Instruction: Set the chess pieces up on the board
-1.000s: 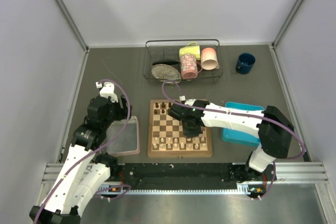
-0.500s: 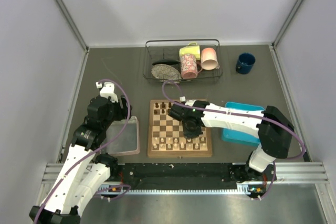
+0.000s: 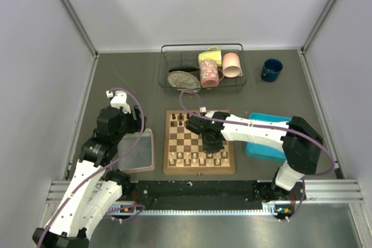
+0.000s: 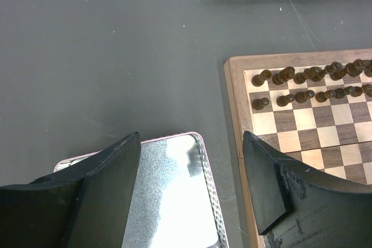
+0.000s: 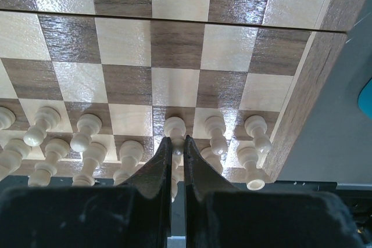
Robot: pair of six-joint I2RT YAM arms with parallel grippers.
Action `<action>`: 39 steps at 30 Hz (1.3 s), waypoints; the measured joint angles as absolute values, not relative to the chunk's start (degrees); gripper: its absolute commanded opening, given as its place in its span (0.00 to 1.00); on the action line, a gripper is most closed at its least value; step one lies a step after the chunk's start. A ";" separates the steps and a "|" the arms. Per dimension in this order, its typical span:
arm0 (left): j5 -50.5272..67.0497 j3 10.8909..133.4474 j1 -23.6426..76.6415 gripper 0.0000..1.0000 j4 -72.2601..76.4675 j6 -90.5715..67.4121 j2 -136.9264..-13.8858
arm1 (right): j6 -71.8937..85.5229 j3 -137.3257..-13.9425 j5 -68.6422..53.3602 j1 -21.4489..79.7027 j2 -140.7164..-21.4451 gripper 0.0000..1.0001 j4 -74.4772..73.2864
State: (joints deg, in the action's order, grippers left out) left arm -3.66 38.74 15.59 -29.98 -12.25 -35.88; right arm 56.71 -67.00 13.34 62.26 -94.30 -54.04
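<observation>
The chessboard [image 3: 199,170] lies at the table's middle. Dark brown pieces [image 3: 181,119] stand along its far two rows, and show in the left wrist view [image 4: 308,76]. Cream pieces [image 3: 197,158] fill its near two rows. My right gripper [image 3: 210,142] is low over the board's near right part. In the right wrist view it [image 5: 174,141] is shut on the head of a cream pawn [image 5: 174,127] that stands on a dark square. My left gripper [image 3: 125,126] is open and empty [image 4: 192,143] over the clear pinkish tray [image 4: 168,196], left of the board's border [image 4: 235,103].
A wire basket [image 3: 201,65] with mugs and a plate stands behind the board. A dark blue mug [image 3: 271,69] is at the back right. A blue tray [image 3: 264,143] lies right of the board, partly under the right arm. The pinkish tray [image 3: 136,150] lies just left of the board.
</observation>
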 measured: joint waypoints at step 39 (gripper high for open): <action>-3.68 38.74 15.64 0.75 -29.95 -12.27 -35.88 | 57.17 -67.02 13.78 62.50 -95.04 0.08 -53.89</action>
State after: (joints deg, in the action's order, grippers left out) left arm -3.68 38.74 15.64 -29.95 -12.27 -35.88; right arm 57.17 -67.02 13.78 62.50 -95.04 -53.89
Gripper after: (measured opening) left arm 0.753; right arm 0.079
